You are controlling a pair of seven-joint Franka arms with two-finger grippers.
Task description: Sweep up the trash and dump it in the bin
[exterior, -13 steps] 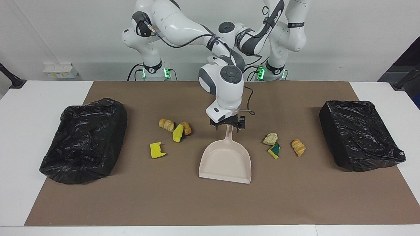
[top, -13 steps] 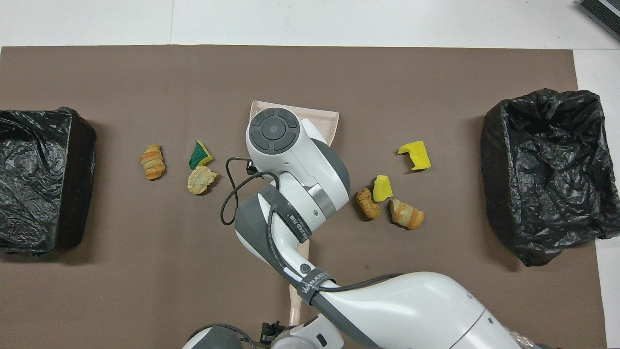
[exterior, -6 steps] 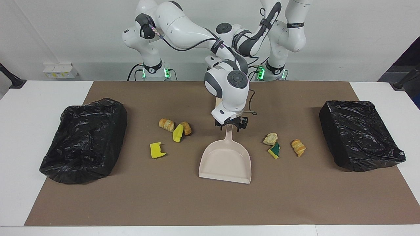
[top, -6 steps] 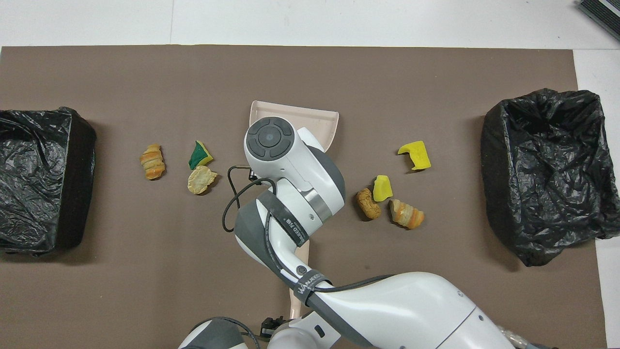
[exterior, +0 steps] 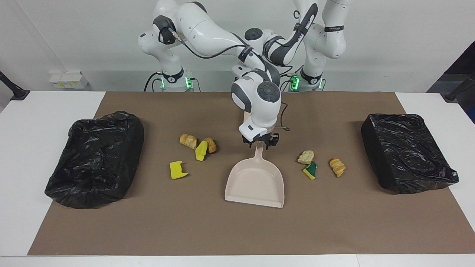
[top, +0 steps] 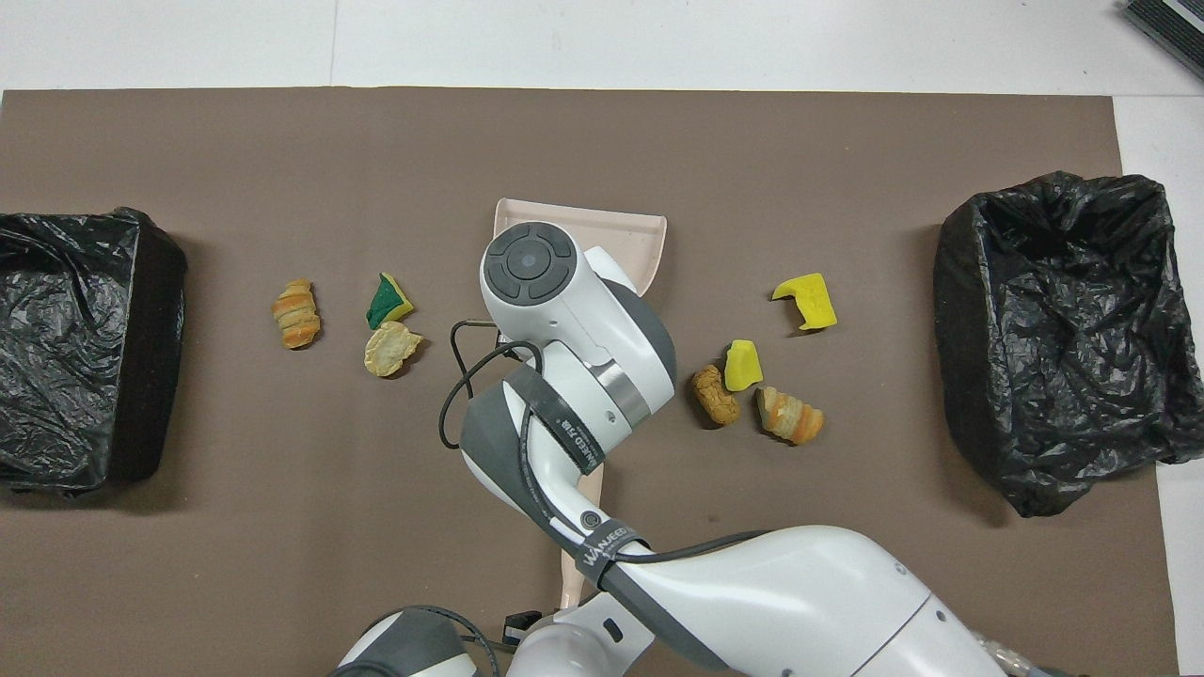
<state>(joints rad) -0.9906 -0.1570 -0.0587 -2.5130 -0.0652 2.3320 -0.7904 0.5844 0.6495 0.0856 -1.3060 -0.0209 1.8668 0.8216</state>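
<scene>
trash: 7 small scraps lie loose on the brown mat (top: 602,141) covering the surface, none in a bin. clock read on the overhead view, 12 = away from the robots, centre = dustpan (top: 644,243).

at approx. 9 o'clock, toward the left arm's end, we see 3: a croissant bit (top: 296,313), a green-yellow sponge chunk (top: 388,301) and a pale bread piece (top: 392,348), the last two just beside each other.

at 3–4 o'clock, toward the right arm's end, we see 4: a yellow sponge chunk (top: 806,301) on its own, then a tight cluster of a small yellow wedge (top: 743,365), a brown pastry lump (top: 716,395) and a striped pastry piece (top: 790,416).

black-lined bins sit further out, one at 3 o'clock (top: 1053,329) and one at 9 o'clock (top: 75,348), both well apart from the scraps.

the dustpan lies flat mid-mat, handle at 6 o'clock. the right gripper (exterior: 260,144) is down on the handle tip, jaws closed on it.

a pale stick (top: 581,536) lies at 6 o'clock, partly under the right arm. the left gripper (top: 522,622) shows only a dark tip by the stick's near end; open or closed, we can't tell.
</scene>
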